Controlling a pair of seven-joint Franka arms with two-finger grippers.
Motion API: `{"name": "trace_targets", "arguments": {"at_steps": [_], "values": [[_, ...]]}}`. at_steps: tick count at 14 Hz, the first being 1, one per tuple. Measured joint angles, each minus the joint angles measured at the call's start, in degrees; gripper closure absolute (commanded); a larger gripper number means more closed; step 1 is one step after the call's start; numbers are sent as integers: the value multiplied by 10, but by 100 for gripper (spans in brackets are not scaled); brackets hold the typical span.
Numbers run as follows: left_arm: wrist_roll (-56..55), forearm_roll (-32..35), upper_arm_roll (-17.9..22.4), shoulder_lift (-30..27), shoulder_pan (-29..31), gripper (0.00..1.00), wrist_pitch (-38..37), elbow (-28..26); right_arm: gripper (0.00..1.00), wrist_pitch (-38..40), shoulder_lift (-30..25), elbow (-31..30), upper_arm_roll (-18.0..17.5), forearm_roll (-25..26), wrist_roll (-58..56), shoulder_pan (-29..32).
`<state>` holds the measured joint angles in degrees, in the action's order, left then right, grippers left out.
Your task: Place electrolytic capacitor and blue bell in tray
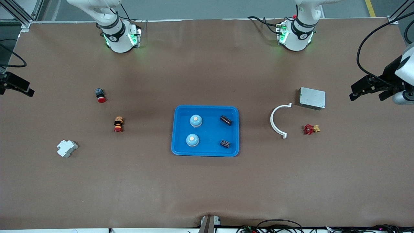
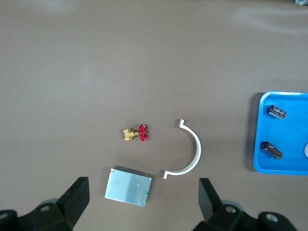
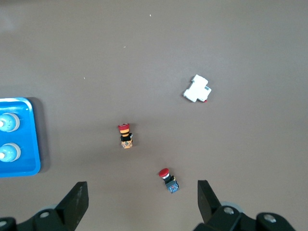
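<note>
Two blue bells (image 1: 196, 120) and two capacitors (image 1: 225, 120) lie in the tray (image 1: 181, 152), mid-surface between both arms. Left tool (image 2: 143, 202), fingers apart, empty, hangs over the metal box (image 2: 128, 186); right tool (image 3: 142, 202), likewise apart, waits over the red-capped button (image 3: 168, 180). Task judged complete.

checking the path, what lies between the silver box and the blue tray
The white curved clip lies between the silver box and the tray; the front view shows it, the rest bare brown table.

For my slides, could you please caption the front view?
Shallow bright-blue plastic tray holding two round blue bells and two dark capacitors; both arms wait.
</note>
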<state>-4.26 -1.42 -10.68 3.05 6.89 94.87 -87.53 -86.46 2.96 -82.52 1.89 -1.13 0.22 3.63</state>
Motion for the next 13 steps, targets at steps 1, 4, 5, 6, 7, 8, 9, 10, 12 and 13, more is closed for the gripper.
{"name": "trace_targets", "arguments": {"at_steps": [1, 4, 5, 6, 7, 8, 9, 10, 12, 13], "values": [[0, 0, 0, 0, 0, 0, 0, 0, 0, 7, -5, -2, 0, 0, 0, 0], [0, 0, 0, 1, 0, 0, 0, 0, 0, 18, -16, -8, 0, 0, 0, 0], [0, 0, 0, 1, 0, 0, 0, 0, 0, 20, -16, -10, -1, 0, 0, 0], [0, 0, 0, 1, 0, 0, 0, 0, 0, 20, -16, -11, -1, 0, 0, 0], [0, 0, 0, 2, -1, 0, 0, 0, 0, 20, -16, -12, -2, 0, -1, 0], [0, 0, 1, 3, -4, 0, 0, 0, 0, 20, -16, -13, -3, 0, -1, 0], [0, 0, 3, 4, -10, 0, 0, 0, 0, 20, -16, -13, -5, 1, -3, 0], [0, 0, 9, 6, -20, 0, 0, 0, 0, 20, -16, -13, -6, 2, -9, 0], [0, 0, 21, 10, -36, 0, 0, 0, 0, 19, -16, -15, -6, 3, -20, 0], [0, 0, 25, 10, -39, 0, 0, 0, 0, 19, -16, -15, -6, 3, -22, 0]]}}
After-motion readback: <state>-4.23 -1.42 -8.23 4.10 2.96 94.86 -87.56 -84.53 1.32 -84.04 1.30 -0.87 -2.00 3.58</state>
